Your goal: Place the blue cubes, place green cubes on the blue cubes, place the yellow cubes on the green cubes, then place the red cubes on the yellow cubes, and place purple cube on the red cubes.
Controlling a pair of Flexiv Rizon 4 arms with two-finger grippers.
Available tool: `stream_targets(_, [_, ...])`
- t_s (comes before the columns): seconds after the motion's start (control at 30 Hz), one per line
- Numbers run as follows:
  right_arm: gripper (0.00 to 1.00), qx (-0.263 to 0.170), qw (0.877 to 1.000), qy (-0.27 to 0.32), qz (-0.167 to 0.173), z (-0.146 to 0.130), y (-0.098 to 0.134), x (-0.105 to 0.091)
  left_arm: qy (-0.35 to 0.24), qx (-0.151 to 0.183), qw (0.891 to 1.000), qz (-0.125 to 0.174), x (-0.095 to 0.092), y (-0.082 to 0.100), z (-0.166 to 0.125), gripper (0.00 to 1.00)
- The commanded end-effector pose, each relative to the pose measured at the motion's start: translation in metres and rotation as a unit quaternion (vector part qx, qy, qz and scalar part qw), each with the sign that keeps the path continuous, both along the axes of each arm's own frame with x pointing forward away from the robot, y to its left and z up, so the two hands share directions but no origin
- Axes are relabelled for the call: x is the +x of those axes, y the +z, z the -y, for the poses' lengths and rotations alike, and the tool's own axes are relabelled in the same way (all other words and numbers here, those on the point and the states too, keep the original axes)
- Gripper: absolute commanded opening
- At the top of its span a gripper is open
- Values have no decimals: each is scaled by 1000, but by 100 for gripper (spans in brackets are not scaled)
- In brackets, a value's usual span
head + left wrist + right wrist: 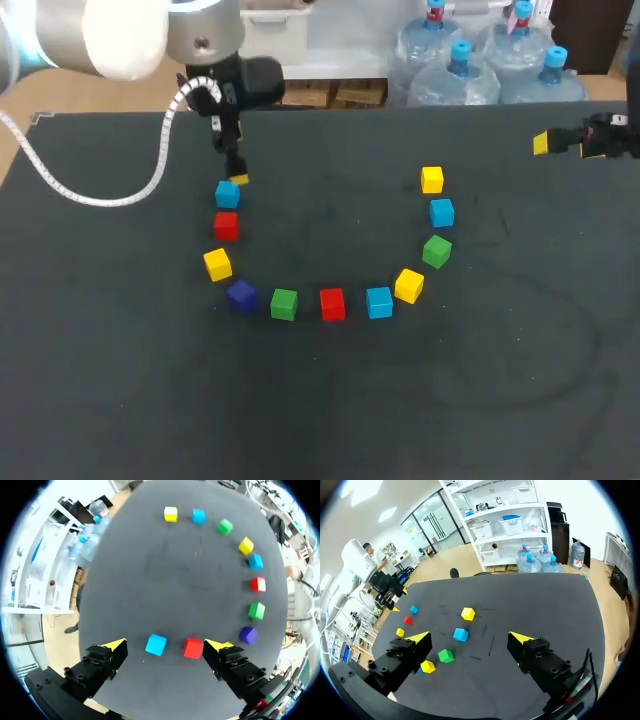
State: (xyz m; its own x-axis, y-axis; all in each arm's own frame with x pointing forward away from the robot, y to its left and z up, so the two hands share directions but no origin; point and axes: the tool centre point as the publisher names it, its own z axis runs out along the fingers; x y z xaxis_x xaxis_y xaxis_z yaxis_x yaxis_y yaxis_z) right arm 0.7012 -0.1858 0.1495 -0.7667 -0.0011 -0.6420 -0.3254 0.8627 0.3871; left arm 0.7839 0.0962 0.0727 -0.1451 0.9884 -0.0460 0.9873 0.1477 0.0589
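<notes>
Head view: our right arm cut off at edge, only right gripper [546, 143] showing, with two yellow tips, one just a thin edge. Our left gripper [237, 177] shows one tip, other hidden. Left wrist view: yellow cube [228, 644] mostly behind finger, hard to part from tip. Right wrist view: blue cube [419, 670] whole and plain; purple cube [241, 295], plain in head view, hidden there. Left gripper too small to read.

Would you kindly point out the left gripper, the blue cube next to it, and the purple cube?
left gripper [167, 644]: left wrist view, midway between its two yellow tips.
blue cube [228, 194]: head view, on its top face.
purple cube [241, 295]: head view, on its top face.
</notes>
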Motion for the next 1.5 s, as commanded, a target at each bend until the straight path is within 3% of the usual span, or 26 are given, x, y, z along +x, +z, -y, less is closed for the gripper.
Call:
stream_targets(0.03, [100,-2,1000,-2,0,-1,0,-1,2,18,999,-51,28,-22,-8,100])
stream_targets(0.27, [100,-2,1000,-2,0,-1,0,-1,8,29,997,-75,25,-42,-24,100])
stream_targets(0.8, [100,-2,1000,-2,0,-1,0,-1,-62,26,997,-35,45,-42,-24,100])
stream_targets(1.2, [100,-2,1000,-2,0,-1,0,-1,-61,28,996,-59,33,-68,-30,100])
stream_targets(1.5, [100,-2,1000,-2,0,-1,0,-1,-57,28,996,-61,36,-73,-33,100])
